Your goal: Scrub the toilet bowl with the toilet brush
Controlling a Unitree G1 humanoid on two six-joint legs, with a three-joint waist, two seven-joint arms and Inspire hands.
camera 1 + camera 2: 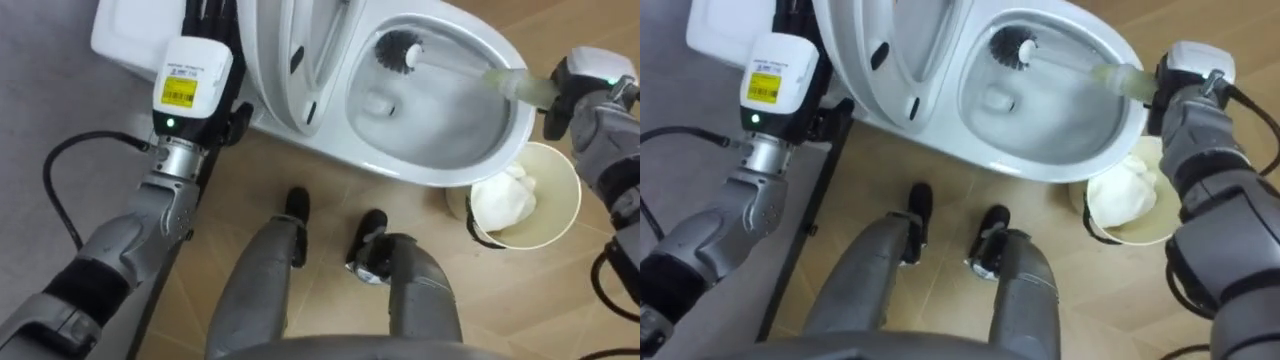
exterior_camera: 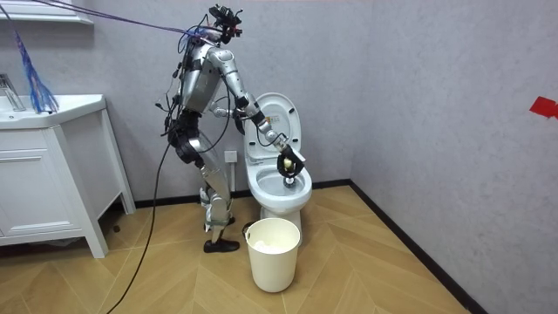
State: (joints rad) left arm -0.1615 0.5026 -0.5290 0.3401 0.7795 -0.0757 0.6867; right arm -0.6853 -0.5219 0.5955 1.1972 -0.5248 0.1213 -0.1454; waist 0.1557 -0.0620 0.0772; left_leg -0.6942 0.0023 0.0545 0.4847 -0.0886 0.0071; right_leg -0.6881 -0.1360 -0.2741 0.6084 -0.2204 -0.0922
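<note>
Left eye view: brush (image 1: 400,50) head down inside toilet bowl (image 1: 420,168). Handle runs to right hand (image 1: 580,90), which is curled round its end. Scrubbing seems underway; rest of bowl and stowing brush likely left. Left hand (image 1: 205,20) up by raised lid (image 1: 290,60); hold: cannot tell. Yellow label (image 1: 180,92) on left wrist, print unreadable.

Room view: robot stands at toilet, bin (image 2: 274,257) beside feet. No legible writing.

Right eye view: same scene; white wad (image 1: 1118,200) in bin.

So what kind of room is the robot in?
Most likely a bathroom: there's a white toilet with a toilet brush in its bowl, a white sink cabinet by the wall, and a waste bin beside the toilet.
</note>
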